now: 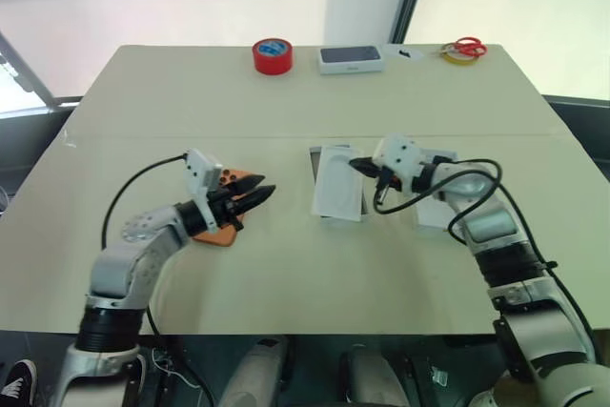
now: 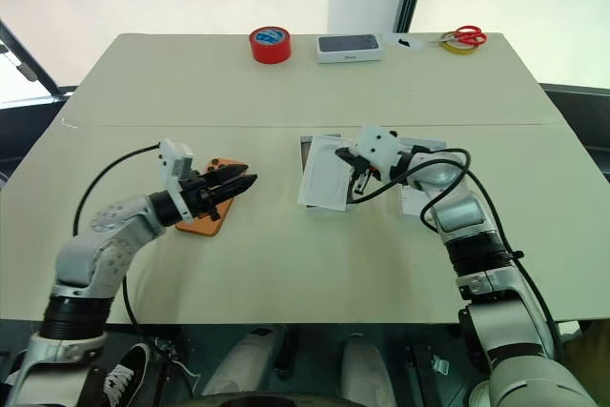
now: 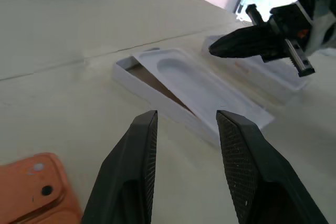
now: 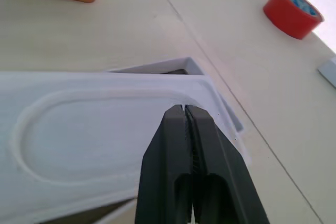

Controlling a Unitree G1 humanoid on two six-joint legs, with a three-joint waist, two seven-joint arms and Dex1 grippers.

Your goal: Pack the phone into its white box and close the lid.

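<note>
The orange phone (image 3: 32, 188) lies flat on the table, camera side up, beneath my left gripper (image 1: 265, 188). That gripper is open and holds nothing. Ahead of it stands the white box (image 3: 131, 76), showing a strip of its brown floor. A flat white insert (image 1: 339, 188) with an oval recess lies tilted across it. My right gripper (image 4: 185, 109) is shut, its tips over the far rim of the insert. I cannot tell whether they touch it. The lid (image 1: 437, 214) lies beside the box, partly under my right arm.
At the table's far edge are a red tape roll (image 1: 273, 55), a closed white box with a dark top (image 1: 351, 58), and red-handled scissors (image 1: 467, 47) on a yellow roll. Bare tabletop (image 1: 286, 274) runs along the near edge.
</note>
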